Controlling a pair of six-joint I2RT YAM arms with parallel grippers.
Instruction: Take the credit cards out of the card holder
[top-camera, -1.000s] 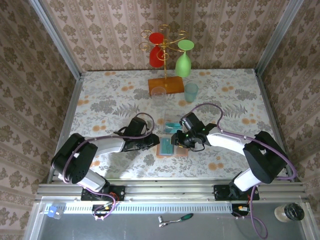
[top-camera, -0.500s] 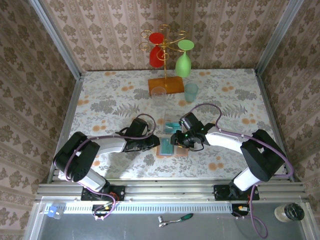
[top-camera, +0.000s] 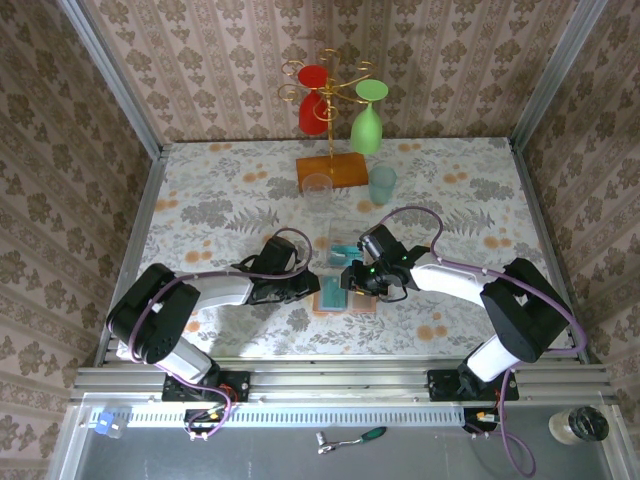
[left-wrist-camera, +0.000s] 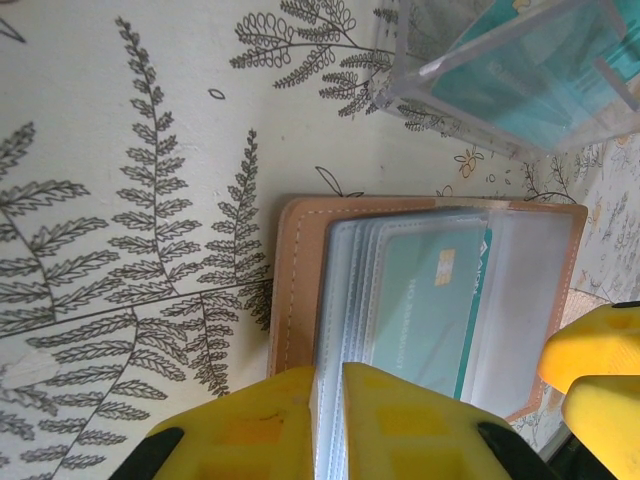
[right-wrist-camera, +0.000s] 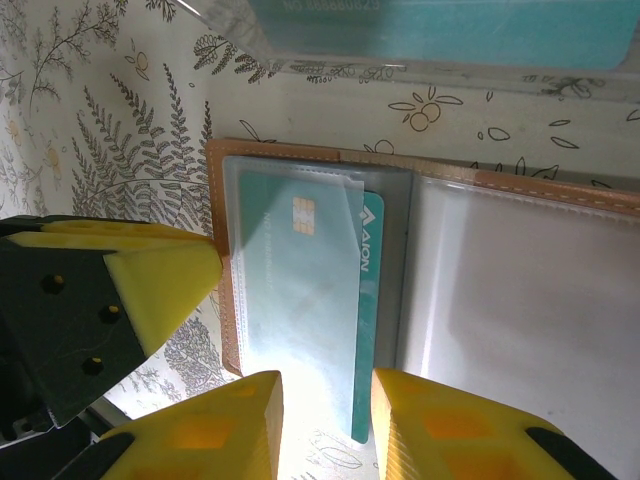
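Floral table (top-camera: 450, 190), left claw (left-wrist-camera: 328, 385) partly open at card holder (left-wrist-camera: 295, 280)

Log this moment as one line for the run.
left gripper: partly open, at card holder sleeves | right gripper: open, at teal card end | removal: not yet

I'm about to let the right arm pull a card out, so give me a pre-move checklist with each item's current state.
1. Salmon-brown folding card holder lying open and flat: ok.
2. Left gripper pinching its clear plastic sleeves to anchor it: not ok, jaws still apart.
3. Teal chip card sticking out past its sleeve: ok.
4. Right gripper closed on that card: not ok, jaws apart.
5. Clear plastic box out of the pull path: ok.
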